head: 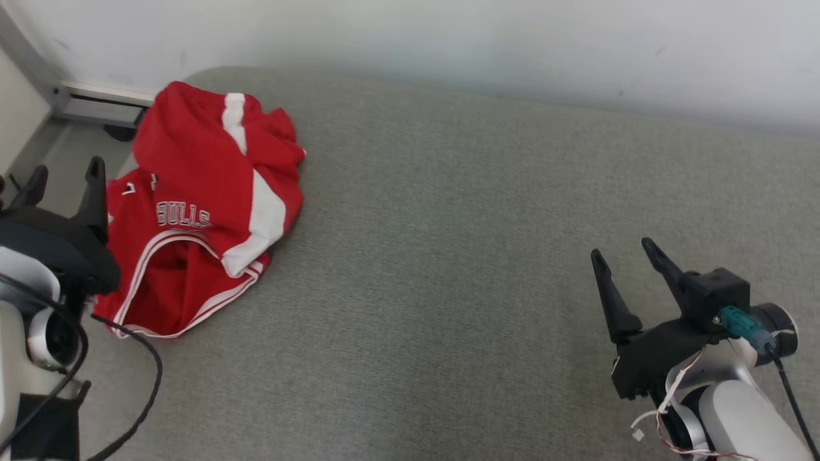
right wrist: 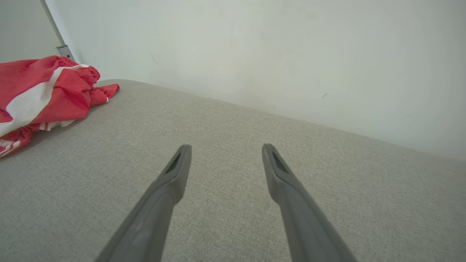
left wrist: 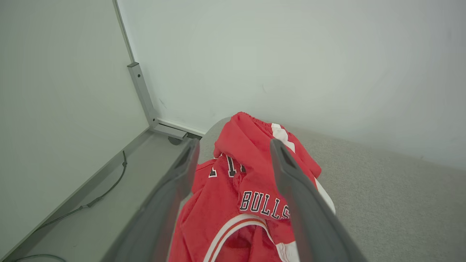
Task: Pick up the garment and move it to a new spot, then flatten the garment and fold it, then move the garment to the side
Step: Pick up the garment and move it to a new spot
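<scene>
One grey padded surface (head: 448,256) runs to a white wall (head: 448,38). One pair of red shorts (head: 205,205) with white stripes lies crumpled at the far left corner of the surface, reaching its left edge. Two grippers: the left gripper (head: 67,168) is at the left edge just beside the shorts, its two fingers (left wrist: 291,189) spread wide and gripping nothing. The right gripper (head: 622,248) is near the front right, well apart from the shorts, its two fingers (right wrist: 280,174) equally spread over bare fabric. One black cable (head: 150,365) loops at the front left.
</scene>
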`<state>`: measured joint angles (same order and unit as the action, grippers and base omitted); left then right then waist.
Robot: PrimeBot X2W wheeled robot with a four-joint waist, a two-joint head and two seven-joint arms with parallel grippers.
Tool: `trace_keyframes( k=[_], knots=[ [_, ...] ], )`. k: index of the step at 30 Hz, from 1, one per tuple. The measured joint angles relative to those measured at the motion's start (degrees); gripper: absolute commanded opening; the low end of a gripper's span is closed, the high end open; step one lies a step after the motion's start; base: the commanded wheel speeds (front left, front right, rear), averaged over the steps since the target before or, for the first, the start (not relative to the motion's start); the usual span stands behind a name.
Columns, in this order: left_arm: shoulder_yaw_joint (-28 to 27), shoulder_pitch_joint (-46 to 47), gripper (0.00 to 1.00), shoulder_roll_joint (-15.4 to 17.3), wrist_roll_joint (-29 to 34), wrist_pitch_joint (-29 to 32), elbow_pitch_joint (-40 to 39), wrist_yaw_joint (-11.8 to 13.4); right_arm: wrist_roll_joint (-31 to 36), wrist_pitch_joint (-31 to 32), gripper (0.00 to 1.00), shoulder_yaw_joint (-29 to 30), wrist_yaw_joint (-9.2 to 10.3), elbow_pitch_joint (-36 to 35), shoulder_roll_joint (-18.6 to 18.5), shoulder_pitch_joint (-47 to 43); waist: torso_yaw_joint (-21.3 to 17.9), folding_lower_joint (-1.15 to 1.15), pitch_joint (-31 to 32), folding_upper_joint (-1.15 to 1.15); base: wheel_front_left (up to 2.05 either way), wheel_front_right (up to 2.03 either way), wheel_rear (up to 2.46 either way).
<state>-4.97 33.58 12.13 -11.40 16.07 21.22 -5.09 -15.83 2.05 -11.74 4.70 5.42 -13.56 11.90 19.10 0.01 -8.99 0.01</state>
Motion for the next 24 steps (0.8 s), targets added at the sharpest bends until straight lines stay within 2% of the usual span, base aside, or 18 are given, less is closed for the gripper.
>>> trace_keyframes(
  k=[13, 20, 24],
  knots=[
    [1.53, 8.73, 1.0, 0.67, -0.83, 2.67, 12.49, -1.02, 0.23, 1.52, 1.0, 0.88, -0.16, -2.02, -2.0, 1.81, -4.76, 0.0, -5.65, 0.0, 0.0, 0.0, 0.0],
    [2.35, 11.28, 1.0, 1.92, -0.73, 5.87, 19.19, -1.45, 0.29, 2.04, 1.0, 0.8, -0.43, -2.5, -2.13, 3.49, -6.08, 0.0, -7.34, 0.0, 0.0, 0.0, 0.0],
    [2.21, 12.68, 1.0, 1.99, -1.43, 9.78, 23.75, -1.47, 0.3, 2.5, 1.0, 0.98, -0.64, -3.24, -2.61, 3.87, -6.77, 0.0, -8.17, 0.0, 0.0, 0.0, 0.0]
  ],
)
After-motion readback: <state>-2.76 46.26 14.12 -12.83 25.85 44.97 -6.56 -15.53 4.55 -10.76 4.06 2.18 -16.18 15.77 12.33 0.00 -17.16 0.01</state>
